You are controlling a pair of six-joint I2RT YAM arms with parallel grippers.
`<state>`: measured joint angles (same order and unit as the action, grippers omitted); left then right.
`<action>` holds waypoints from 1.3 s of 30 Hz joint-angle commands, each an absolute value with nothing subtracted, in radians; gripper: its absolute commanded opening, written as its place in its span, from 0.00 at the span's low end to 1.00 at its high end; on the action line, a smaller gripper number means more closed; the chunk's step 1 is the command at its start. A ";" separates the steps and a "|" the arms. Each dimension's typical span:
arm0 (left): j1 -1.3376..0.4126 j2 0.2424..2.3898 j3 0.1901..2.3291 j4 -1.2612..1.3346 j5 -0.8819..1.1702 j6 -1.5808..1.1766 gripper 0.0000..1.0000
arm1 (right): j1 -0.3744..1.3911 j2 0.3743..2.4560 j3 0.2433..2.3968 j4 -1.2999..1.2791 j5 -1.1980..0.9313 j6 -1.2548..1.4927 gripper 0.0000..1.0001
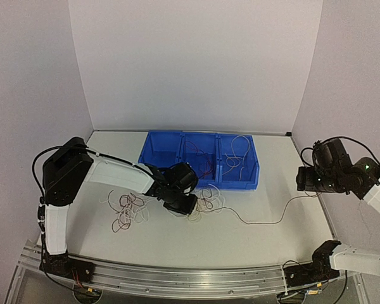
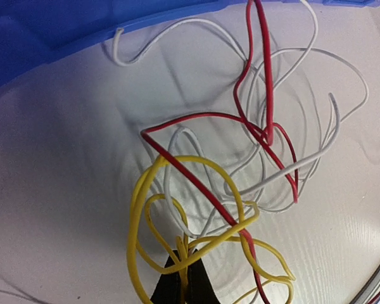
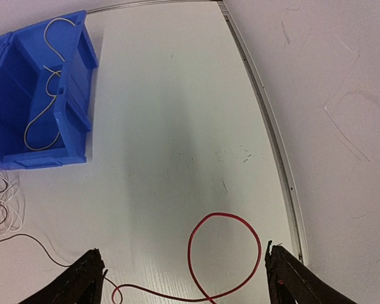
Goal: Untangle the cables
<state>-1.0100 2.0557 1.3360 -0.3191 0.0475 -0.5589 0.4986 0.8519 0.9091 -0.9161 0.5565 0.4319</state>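
A tangle of cables (image 1: 206, 201) in white, red and yellow lies just in front of the blue bins (image 1: 177, 147). My left gripper (image 1: 183, 206) is down at its left side. In the left wrist view that gripper (image 2: 180, 269) is shut on a yellow cable (image 2: 134, 215), which loops among a red cable (image 2: 196, 183) and white cables (image 2: 316, 152). My right gripper (image 1: 306, 179) hovers at the table's right side, open and holding nothing. Below the right gripper (image 3: 183, 250) a long red cable (image 3: 225, 215) hangs loose in a loop above the table.
A second bunch of cables (image 1: 126, 209) lies left of my left gripper. The bins' compartments hold a few cables (image 3: 41, 123). The long red cable trails across the table (image 1: 266, 221) from the tangle. A metal strip (image 3: 275, 152) runs along the table's right edge by the wall.
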 commanded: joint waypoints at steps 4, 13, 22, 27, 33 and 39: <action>-1.011 1.856 1.255 -0.399 -0.118 -0.575 0.00 | 0.497 0.957 1.057 -0.942 0.612 0.226 0.88; -1.011 1.679 1.219 -0.492 -0.244 -0.605 0.00 | 0.499 1.074 1.082 -0.909 -0.067 0.092 0.88; -1.011 1.613 1.241 -0.458 -0.168 -0.539 0.00 | 0.783 1.188 0.950 -0.493 -0.147 -0.115 0.86; -1.013 1.587 1.215 -0.420 -0.112 -0.513 0.00 | 0.850 1.332 0.949 -0.295 -0.096 -0.283 0.84; -1.012 1.569 1.194 -0.408 -0.091 -0.511 0.00 | 0.900 1.511 1.000 -0.161 -0.066 -0.476 0.82; -1.012 1.581 1.195 -0.423 -0.088 -0.524 0.00 | 0.921 1.585 0.994 -0.013 -0.068 -0.542 0.80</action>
